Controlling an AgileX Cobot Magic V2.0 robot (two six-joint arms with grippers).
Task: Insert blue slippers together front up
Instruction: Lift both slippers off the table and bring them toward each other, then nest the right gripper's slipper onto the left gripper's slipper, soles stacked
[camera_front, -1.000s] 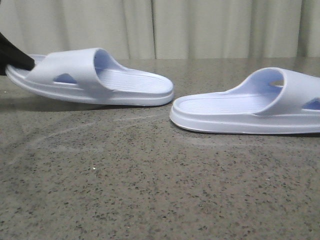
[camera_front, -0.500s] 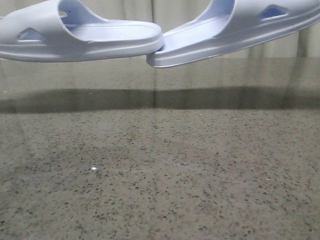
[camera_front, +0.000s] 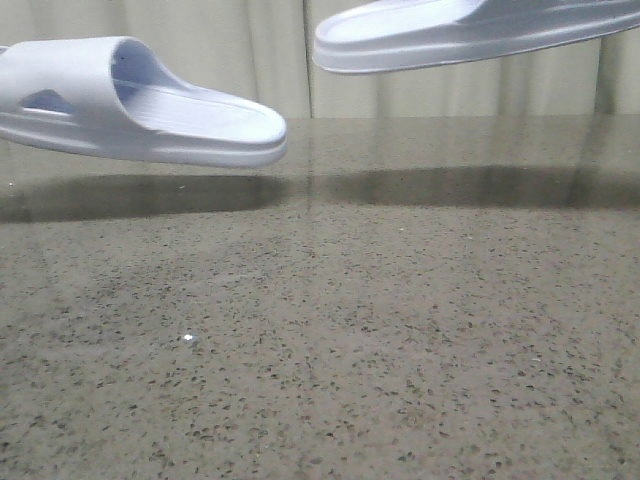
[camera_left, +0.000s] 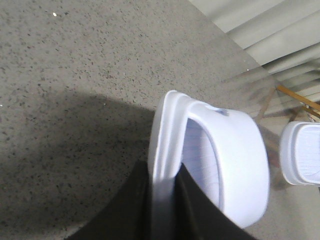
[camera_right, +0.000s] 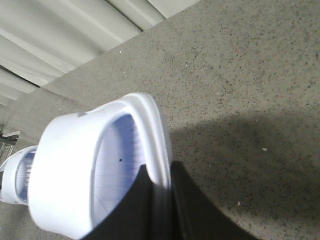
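Both blue slippers hang in the air above the table. In the front view the left slipper (camera_front: 140, 105) is at the far left, heel end pointing right and slightly down. The right slipper (camera_front: 470, 35) is higher, at the top right, partly cut off. No gripper shows in that view. In the left wrist view my left gripper (camera_left: 162, 174) is shut on the sole edge of its slipper (camera_left: 225, 165). The other slipper (camera_left: 301, 155) shows beyond it. In the right wrist view my right gripper (camera_right: 159, 174) is shut on the sole edge of its slipper (camera_right: 70, 170).
A grey speckled stone table (camera_front: 330, 330) fills the lower part of the front view, with the slippers' shadows along its far edge. Pale curtains (camera_front: 290, 60) hang behind it. A wooden frame (camera_left: 295, 97) stands past the table in the left wrist view.
Earlier both slippers lay on the table. They were lifted with heels touching. Now they are apart: the left one lower and further left, the right one higher.
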